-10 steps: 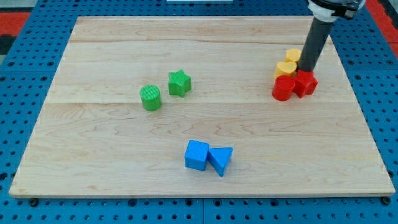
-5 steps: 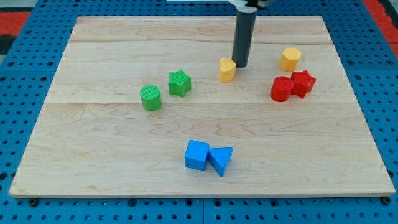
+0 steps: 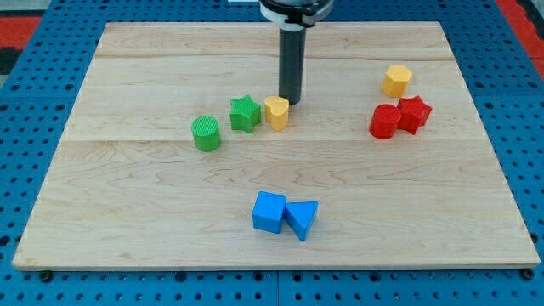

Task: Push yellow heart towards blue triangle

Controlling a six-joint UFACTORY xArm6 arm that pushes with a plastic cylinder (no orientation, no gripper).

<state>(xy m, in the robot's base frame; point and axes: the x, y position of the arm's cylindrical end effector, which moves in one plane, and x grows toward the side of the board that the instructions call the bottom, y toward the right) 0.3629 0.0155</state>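
The yellow heart (image 3: 276, 112) sits just above centre frame, beside the green star (image 3: 245, 113), well above the blue triangle (image 3: 302, 218) near the bottom centre. My tip (image 3: 291, 102) touches the heart's upper-right edge — no gripper here, only a bare rod, so nothing to spread or pinch. To push well, I judge the tip should stay above the heart and drive downward, slightly rightward — avoiding the star. No writing or labels are readable on the desk (image 3: 127, 212).
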